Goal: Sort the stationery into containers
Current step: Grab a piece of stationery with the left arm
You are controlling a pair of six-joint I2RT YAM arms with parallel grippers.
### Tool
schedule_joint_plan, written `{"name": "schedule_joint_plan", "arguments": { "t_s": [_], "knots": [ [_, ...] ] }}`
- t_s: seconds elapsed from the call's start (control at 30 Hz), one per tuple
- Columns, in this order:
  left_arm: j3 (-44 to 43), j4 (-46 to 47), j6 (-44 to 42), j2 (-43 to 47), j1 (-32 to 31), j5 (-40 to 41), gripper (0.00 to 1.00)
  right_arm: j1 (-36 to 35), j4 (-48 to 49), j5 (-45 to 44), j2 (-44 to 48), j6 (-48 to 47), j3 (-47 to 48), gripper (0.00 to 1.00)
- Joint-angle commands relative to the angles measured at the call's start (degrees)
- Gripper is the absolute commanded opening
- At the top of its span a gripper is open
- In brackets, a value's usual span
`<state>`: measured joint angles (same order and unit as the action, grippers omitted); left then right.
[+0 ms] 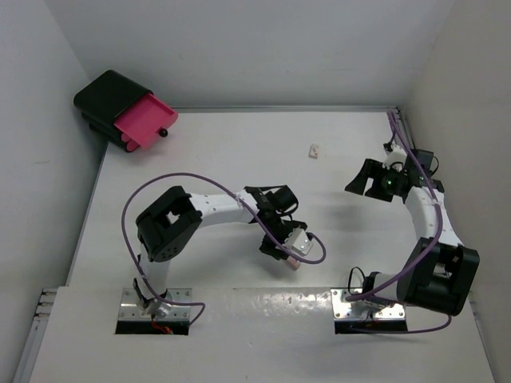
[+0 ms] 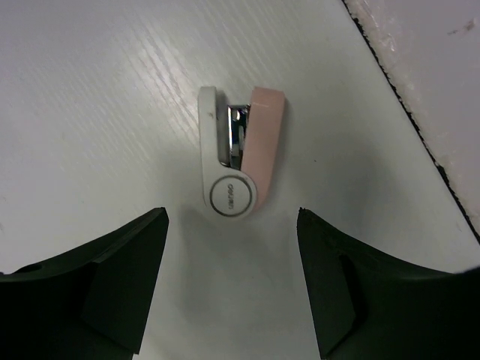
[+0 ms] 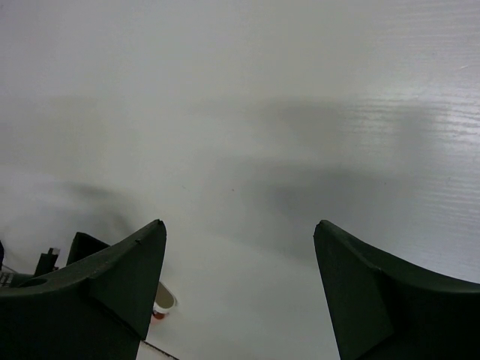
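two hands (image 2: 231, 214) (image 3: 239, 224), one stapler (image 2: 236, 161), one drawer (image 1: 142, 121)

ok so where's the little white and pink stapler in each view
Top external: partly visible beneath the left gripper, right of centre.
Left wrist: the stapler lies at centre, just ahead of the open fingers.
Right wrist: partly visible at lower left, beside the left finger.
Shared landmark: the left gripper, mid-table in the top view, its fingers at the bottom corners of the left wrist view.
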<state>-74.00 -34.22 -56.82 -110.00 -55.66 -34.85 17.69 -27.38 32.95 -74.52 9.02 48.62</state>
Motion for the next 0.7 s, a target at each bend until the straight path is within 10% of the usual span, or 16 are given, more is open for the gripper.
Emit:
{"name": "schedule_joint_plan", "arguments": {
  "t_s": [0.0,0.37,0.67],
  "knots": [
    [-0.53,6.00,1.53,-1.09,-1.64,0.13,0.75,0.41,0.74,2.03,1.92,-0.67,-0.98,0.79],
    [0.51,12.59,4.87,-5.31,-5.25,0.40,0.69,0.94,0.92,2.21,2.10,-1.02,-1.86,0.79],
    [5.00,15.41,8.81,-3.92,-3.76,1.80,0.33,1.55,2.50,2.12,1.58,-0.49,-3.01,0.78]
  ]
}}
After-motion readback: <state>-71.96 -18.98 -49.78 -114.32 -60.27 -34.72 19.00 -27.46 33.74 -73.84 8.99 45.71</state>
